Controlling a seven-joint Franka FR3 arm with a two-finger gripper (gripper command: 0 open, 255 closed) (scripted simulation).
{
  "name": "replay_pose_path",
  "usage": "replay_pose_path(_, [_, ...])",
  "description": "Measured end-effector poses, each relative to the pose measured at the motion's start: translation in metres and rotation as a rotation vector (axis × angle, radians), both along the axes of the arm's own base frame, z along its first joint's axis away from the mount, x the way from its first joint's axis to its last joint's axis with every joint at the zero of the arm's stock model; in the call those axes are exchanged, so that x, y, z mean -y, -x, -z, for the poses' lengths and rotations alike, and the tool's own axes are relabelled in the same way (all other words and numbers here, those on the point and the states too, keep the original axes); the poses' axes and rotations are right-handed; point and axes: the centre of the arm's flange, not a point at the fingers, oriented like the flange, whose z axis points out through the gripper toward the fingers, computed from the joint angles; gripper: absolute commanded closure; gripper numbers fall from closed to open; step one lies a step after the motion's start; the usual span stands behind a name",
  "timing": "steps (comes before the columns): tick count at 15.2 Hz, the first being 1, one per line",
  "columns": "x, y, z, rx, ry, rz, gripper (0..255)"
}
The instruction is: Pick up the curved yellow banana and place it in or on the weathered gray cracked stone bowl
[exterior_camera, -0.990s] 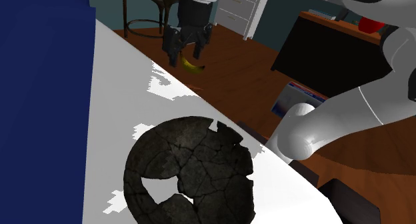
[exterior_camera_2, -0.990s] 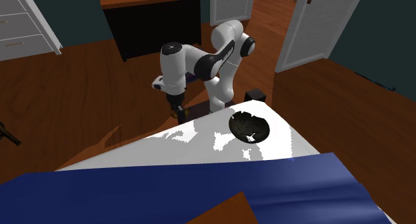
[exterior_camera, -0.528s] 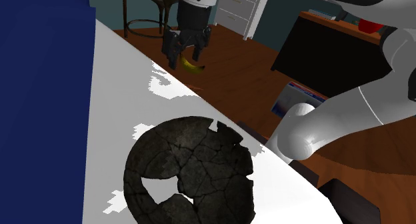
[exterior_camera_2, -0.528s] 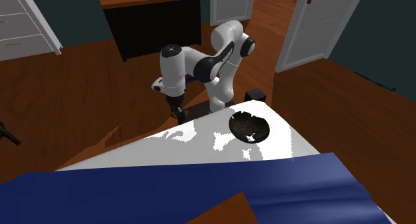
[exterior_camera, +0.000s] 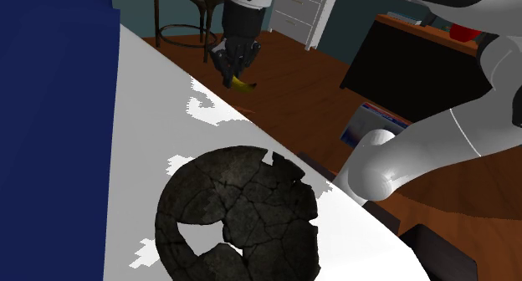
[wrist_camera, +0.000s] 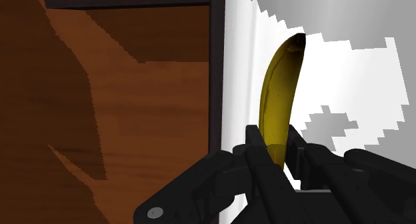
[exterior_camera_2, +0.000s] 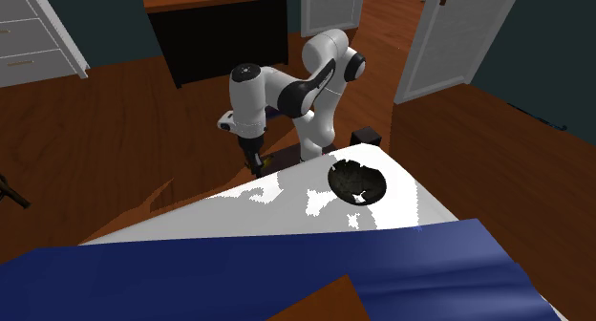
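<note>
The cracked grey stone bowl is recorded nearest, resting on the white bed, with a blue cover at its 9 o'clock. Further off, at the bowl's 12 o'clock, the yellow banana is found at the bed's edge, well apart from the bowl. The black gripper is set over it, and in the wrist view the jaws are seen clenched on one end of the banana. A wooden floor is noted beyond.
</note>
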Motion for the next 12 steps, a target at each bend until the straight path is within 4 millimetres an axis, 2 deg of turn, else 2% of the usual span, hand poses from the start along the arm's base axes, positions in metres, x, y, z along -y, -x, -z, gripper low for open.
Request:
replay_pose_path(4, [0.0, 0.0, -0.002, -0.001, 0.001, 0.001, 255])
replay_pose_path(12, [0.001, -0.001, -0.041, -0.002, 0.001, 0.001, 255])
